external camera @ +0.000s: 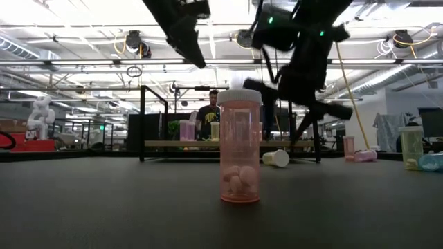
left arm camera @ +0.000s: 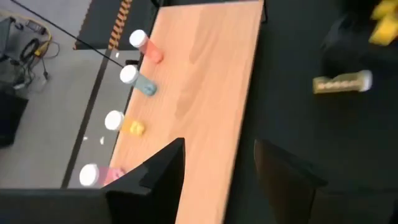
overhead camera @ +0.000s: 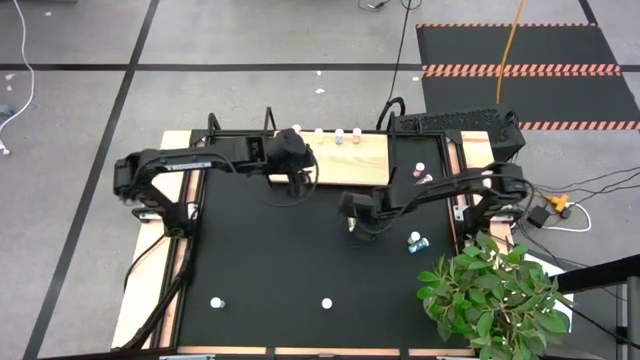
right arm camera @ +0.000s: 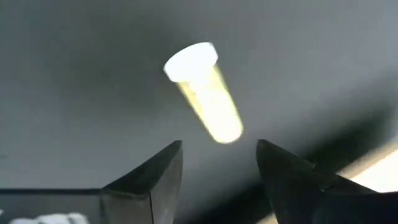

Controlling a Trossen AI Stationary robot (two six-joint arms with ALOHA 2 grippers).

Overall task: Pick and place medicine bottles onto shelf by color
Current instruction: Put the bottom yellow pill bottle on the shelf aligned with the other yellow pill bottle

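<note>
Shelf (overhead camera: 350, 160), far edge of tabletop (overhead camera: 280, 260): 4 bottles stood in a row along its back edge (left arm camera: 138, 42), approx. pink, teal, yellow, pink.

Off shelf, still to place: 2 near tabletop's right edge (overhead camera: 420, 174); 2 right of centre (overhead camera: 415, 242); 2 at near side (overhead camera: 217, 302), (overhead camera: 326, 302).

Left pincer (left arm camera: 217, 168): over shelf's left end, fingers apart, nothing held.

Right pincer (right arm camera: 217, 162): mid-tabletop, fingers apart, empty, just above a yellow bottle lying on its side (right arm camera: 204, 90).

Est. about a third done.
</note>
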